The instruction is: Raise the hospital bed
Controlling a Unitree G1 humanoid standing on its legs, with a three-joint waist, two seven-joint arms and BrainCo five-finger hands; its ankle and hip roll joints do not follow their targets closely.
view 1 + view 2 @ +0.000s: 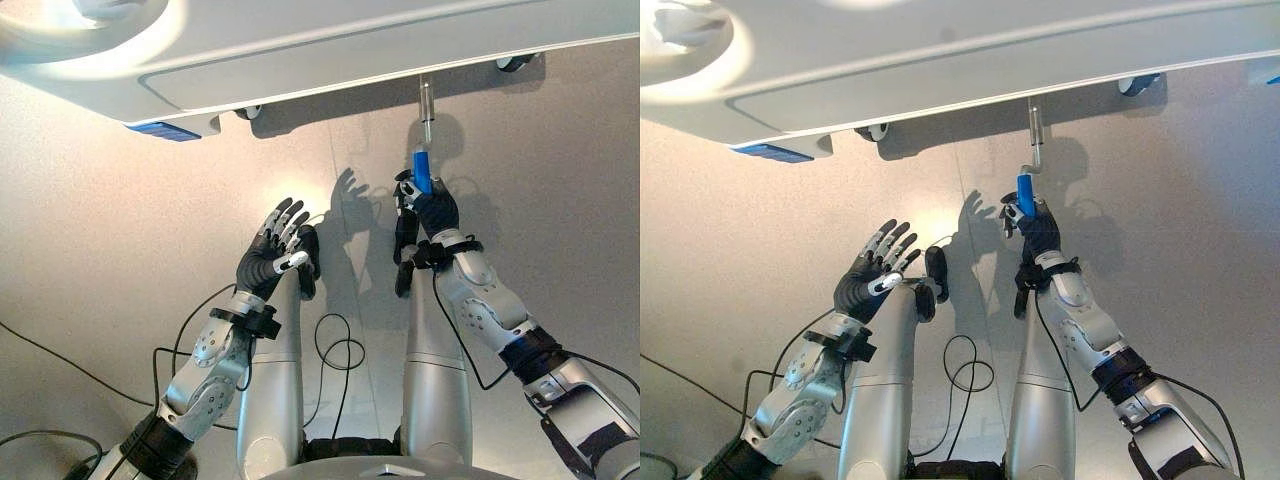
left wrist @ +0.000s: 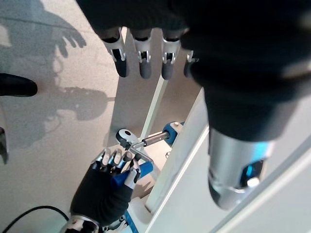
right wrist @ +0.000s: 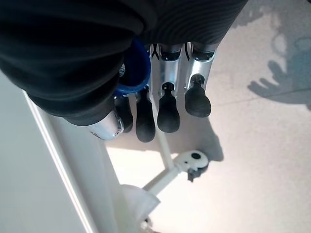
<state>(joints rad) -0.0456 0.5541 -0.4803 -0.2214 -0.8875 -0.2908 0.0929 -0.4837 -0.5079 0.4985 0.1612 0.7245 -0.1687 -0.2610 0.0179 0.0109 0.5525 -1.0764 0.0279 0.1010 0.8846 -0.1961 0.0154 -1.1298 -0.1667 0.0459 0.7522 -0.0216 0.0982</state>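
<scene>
Left eye view: the robot's right hand (image 1: 432, 205) is gripping the blue handle (image 1: 422, 168) of the crank (image 1: 426, 112) that is jutting out from under the end of the hospital bed (image 1: 330, 40), its fingers curling round the grip while the metal shaft is running on past the fingertips to the bed frame. From the left wrist camera, the same hand is showing wrapped on the blue grip, with the bent crank arm just beyond its fingers. The left hand (image 1: 276, 250) is hanging apart from the crank, fingers spreading straight and holding nothing, with bare floor (image 1: 100, 250) beyond its fingertips. Judging from this, the grasp is made and the winding itself looks to be what remains; how far the bed has risen is not showing.
</scene>
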